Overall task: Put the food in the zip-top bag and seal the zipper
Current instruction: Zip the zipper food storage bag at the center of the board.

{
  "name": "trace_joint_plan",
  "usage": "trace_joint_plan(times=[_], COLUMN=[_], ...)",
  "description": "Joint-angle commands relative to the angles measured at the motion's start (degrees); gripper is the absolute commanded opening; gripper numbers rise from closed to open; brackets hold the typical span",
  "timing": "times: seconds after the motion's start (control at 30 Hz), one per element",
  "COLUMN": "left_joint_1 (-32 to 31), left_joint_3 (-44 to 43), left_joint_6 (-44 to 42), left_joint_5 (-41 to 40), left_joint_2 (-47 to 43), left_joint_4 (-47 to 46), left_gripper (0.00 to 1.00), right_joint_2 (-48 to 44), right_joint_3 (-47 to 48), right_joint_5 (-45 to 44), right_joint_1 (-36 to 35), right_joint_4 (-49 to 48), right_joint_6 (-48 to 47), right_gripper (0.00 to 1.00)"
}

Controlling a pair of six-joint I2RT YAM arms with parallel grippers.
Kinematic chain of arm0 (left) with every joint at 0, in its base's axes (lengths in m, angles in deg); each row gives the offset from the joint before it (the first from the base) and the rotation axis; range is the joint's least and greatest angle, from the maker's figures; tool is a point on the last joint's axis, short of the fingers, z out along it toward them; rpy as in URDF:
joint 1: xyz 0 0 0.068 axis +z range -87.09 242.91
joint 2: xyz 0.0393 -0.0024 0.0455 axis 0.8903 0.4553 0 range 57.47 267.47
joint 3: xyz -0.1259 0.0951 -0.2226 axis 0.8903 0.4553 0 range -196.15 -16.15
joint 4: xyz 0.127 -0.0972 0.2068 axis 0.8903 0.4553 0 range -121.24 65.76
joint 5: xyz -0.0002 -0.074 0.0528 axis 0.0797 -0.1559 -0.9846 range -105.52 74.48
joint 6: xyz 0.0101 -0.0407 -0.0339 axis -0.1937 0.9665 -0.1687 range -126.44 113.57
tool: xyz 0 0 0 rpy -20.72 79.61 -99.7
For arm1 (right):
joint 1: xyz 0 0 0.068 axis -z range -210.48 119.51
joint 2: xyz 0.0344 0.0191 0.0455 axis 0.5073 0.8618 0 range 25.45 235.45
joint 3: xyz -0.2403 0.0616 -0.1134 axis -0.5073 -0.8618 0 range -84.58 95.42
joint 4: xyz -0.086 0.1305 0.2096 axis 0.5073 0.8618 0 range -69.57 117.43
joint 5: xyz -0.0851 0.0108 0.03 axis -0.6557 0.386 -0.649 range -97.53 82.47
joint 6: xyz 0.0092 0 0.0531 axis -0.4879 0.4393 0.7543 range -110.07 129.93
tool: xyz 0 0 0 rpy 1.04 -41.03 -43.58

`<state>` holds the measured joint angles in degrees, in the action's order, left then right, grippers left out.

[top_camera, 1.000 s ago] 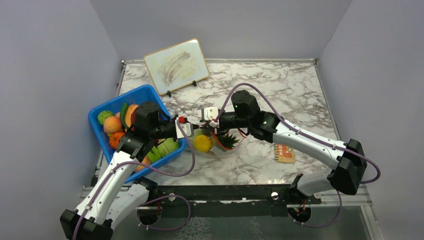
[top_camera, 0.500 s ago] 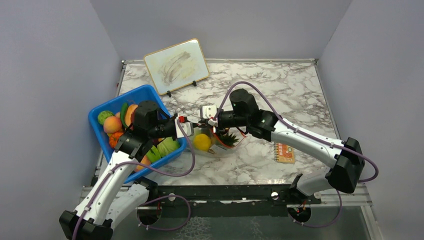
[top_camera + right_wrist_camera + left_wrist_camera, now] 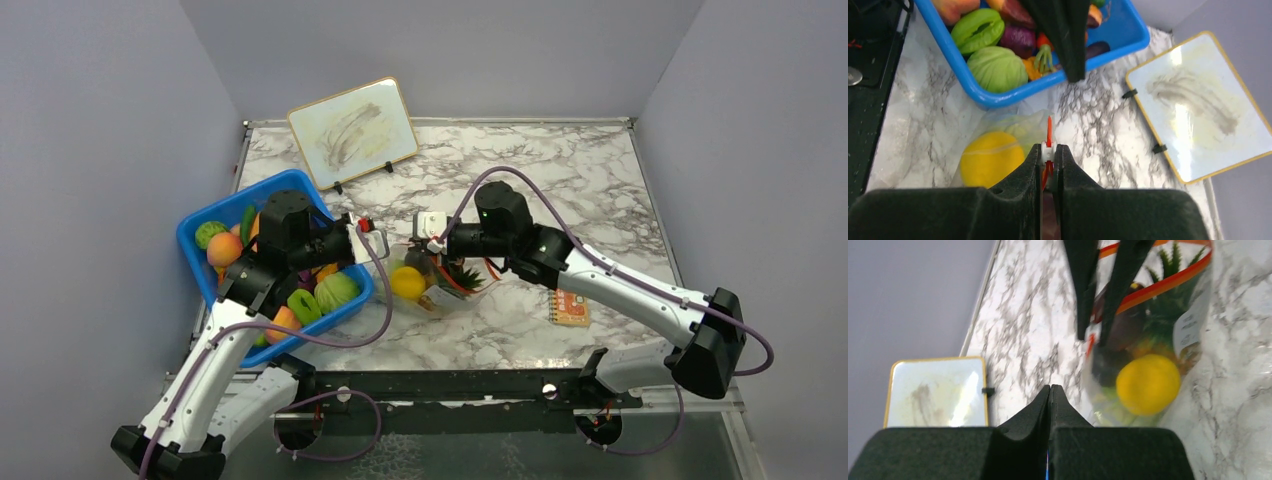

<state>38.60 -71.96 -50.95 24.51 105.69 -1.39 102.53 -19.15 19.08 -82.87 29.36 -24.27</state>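
- Right fingers (image 3: 1037, 162) clamped on the zipper (image 3: 1049, 129) near one end; zip-top bag (image 3: 998, 145) slumps on the counter (image 3: 1088, 115) just ahead of and under their tips.
- Left fingers (image 3: 1043, 407) pressed together, empty, short of the bag.
- Judgement: film limp, slippery; food (image 3: 1148, 384) inside light, shifts. Take the stiffer strip.
- White bag label (image 3: 1188, 322): print unreadable.

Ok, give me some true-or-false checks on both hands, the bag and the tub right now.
The right hand pinches the orange-red zipper strip of the clear plastic zip-top bag. True.
The left hand grips the bag as well. False: it is shut on nothing, apart from the bag.
A round yellow toy fruit sits inside the bag. True.
The blue plastic tub is empty. False: it holds green, purple and orange toy food.
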Motion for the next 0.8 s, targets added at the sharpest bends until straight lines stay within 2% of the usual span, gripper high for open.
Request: trace_joint_plan(times=[0.0, 0.17, 0.27, 0.3, 0.33, 0.37, 0.4, 0.47, 0.77], left_joint_1=[0.8, 0.8, 0.8, 0.8, 0.8, 0.8, 0.8, 0.8, 0.8], left_joint_3=[-1.9, -1.7, -0.5, 0.2, 0.7, 1.1, 1.5, 2.3, 5.4], left_joint_6=[-1.2, -1.2, -1.9, -1.8, -1.1, -1.1, -1.4, -2.5, -2.2], left_joint_5=[-7.2, -6.8, 1.4, 5.2, 8.3, 11.3, 13.6, 15.3, 15.1], left_joint_2=[-0.4, -0.2, -0.4, -0.3, -0.1, 0.1, 0.4, 0.6, 3.0], left_joint_4=[1.0, 0.9, 0.8, 0.2, -0.4, -0.6, -0.8, -1.0, -6.5], left_gripper=[0.00, 0.00, 0.00, 0.09, 0.25, 0.35, 0.41, 0.45, 0.49], right_joint_2=[-2.5, -3.7, -4.2, -4.1, -4.0, -4.0, -3.9, -3.7, -2.4], right_joint_3=[-2.5, -3.4, -3.2, -2.9, -2.7, -2.6, -2.4, -1.8, -0.7], right_joint_5=[-4.4, -4.6, -2.0, -0.9, 0.1, 0.9, 1.8, 3.4, 9.0], right_joint_1=[0.8, 1.8, 1.8, 1.8, 1.8, 1.8, 1.8, 1.8, 1.8], right_joint_4=[4.3, 6.2, 6.2, 5.8, 5.1, 4.3, 3.5, 2.1, -1.3], right_joint_6=[-0.5, -0.5, -0.4, -0.2, -0.1, 0.2, 0.4, 1.0, 2.9], right_gripper=[0.01, 0.01, 0.01, 0.01, 0.01, 0.01, 0.01, 0.01, 0.01])
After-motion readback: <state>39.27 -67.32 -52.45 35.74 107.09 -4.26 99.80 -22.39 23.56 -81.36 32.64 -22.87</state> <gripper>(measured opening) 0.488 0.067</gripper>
